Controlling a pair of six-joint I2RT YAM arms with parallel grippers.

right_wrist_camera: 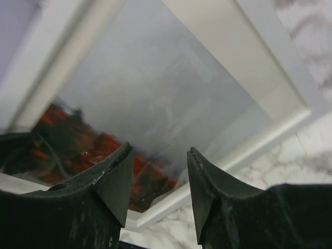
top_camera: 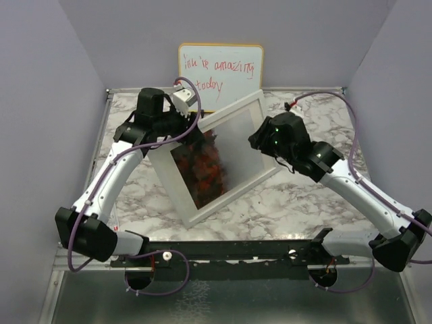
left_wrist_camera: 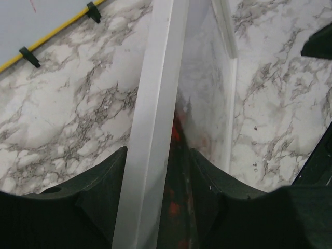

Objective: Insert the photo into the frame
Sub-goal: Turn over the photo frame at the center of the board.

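Over marble tabletop (top_camera: pixel 290 202): white-rimmed glossy frame (top_camera: pixel 236 108) tilted, rim pinched by left gripper (left_wrist_camera: pixel 155 155); red-hilled paper photo (top_camera: pixel 202 165) under empty, spread right gripper (right_wrist_camera: pixel 155 155).

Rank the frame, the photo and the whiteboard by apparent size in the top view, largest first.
1. frame, clearly largest.
2 and 3. photo and whiteboard look about alike. The whiteboard stands farther back and is partly hidden, so I won't rank them.

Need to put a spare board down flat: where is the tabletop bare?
Bare marble table runs along the front, between the frame and the base rail, and in the back right corner behind the right arm. The middle is crowded: tilted frame, left arm, whiteboard behind.
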